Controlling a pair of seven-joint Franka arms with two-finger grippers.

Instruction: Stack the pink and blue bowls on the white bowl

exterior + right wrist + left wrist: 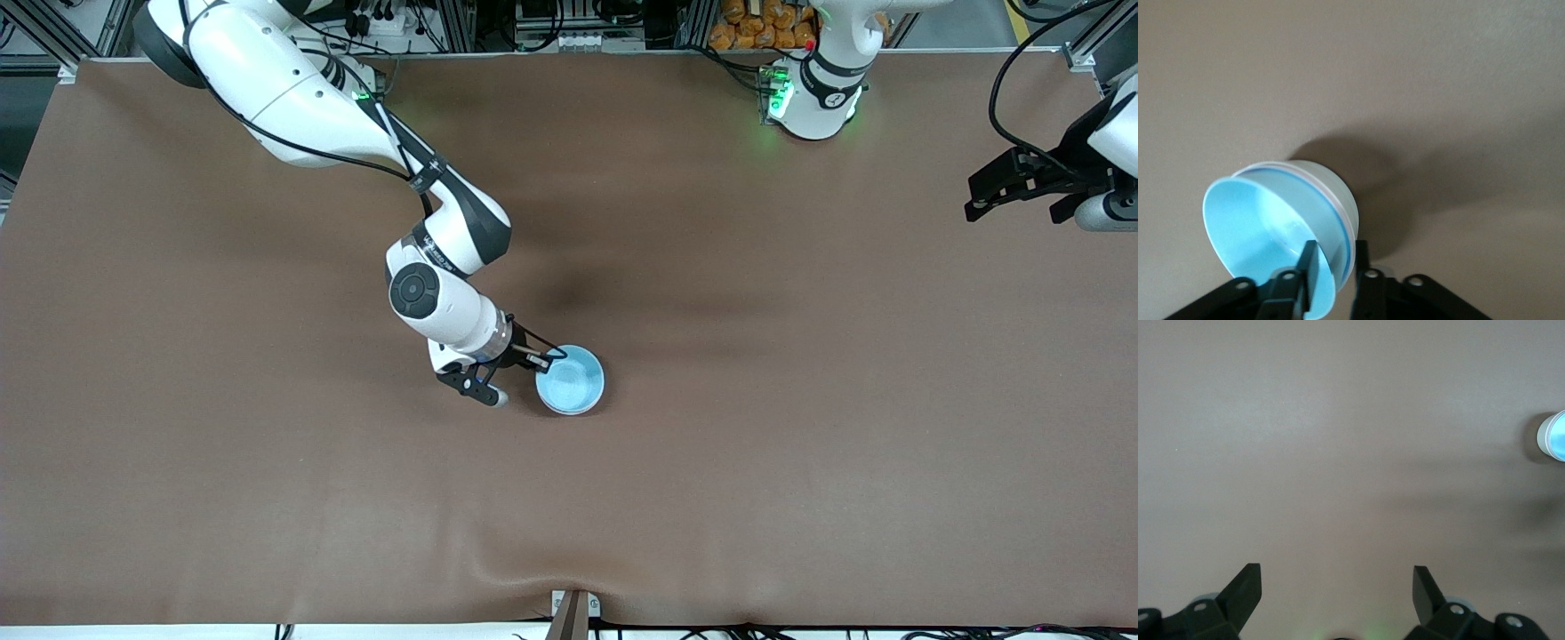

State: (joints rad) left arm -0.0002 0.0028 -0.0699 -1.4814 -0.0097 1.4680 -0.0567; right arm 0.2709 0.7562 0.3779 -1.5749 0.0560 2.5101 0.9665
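A light blue bowl sits uppermost in a stack near the middle of the table. Under it a white bowl shows as the outer wall and a thin rim. The pink bowl is hidden. My right gripper is at the stack's edge on the right arm's side. In the right wrist view its fingers straddle the blue bowl rim, one inside and one outside, slightly parted. My left gripper waits open and empty above the left arm's end of the table; in its wrist view the stack shows small.
The brown table cover lies bare around the stack. The left arm's base stands at the table edge farthest from the front camera. A small bracket sits at the edge nearest that camera.
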